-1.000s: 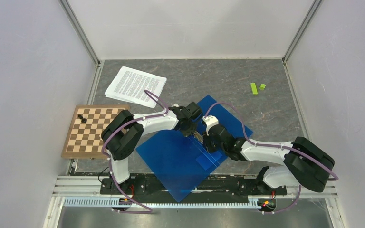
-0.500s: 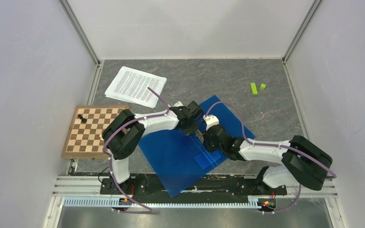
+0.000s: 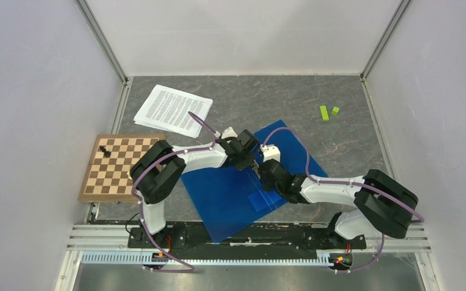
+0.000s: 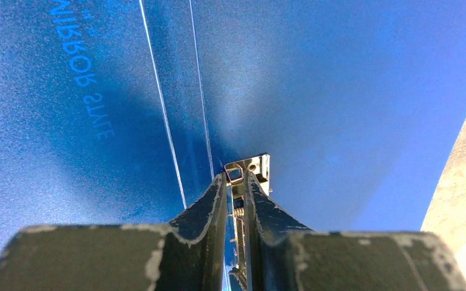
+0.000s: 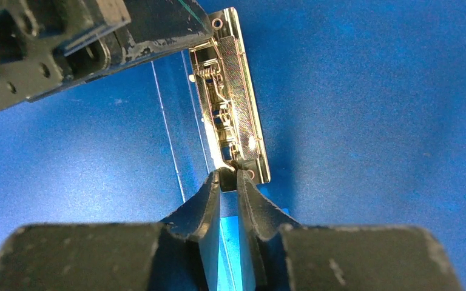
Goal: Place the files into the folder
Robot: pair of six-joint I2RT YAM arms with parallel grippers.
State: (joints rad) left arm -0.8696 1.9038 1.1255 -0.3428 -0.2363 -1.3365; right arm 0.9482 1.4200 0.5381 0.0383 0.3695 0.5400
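Right in front of the arm bases the folder [image 3: 230,203] lies open on the table [image 3: 340,151], a blue diamond with one corner pointing back at the robot. Both claws meet over its spine. The right gripper [image 5: 227,176] has its fingers pressed nearly together at the near end of the metal clip [image 5: 233,91], seemingly pinching the lever's curled tail. The left gripper [image 4: 235,177] sits at the clip's far end. Its jaws are narrowed to a slit with the spring works caught between them, so it too looks clamped on the clip. The clip's long axis follows the fold, running away from the arms and leaning a touch left. No sheet lies under it or anywhere on the blue.

Further back, the files [image 3: 173,110] rest on the table at the far left, well apart from the folder and beyond and to the left of the left gripper. Their long edge runs roughly across the table, a little tilted. I'd judge the left arm plainly the nearer one for fetching them, while the right could mind the clip. The stack would have to travel toward the near right to land beside it. Off by the left arm sits a chessboard [image 3: 124,170], and far right, two green blocks [image 3: 328,111].
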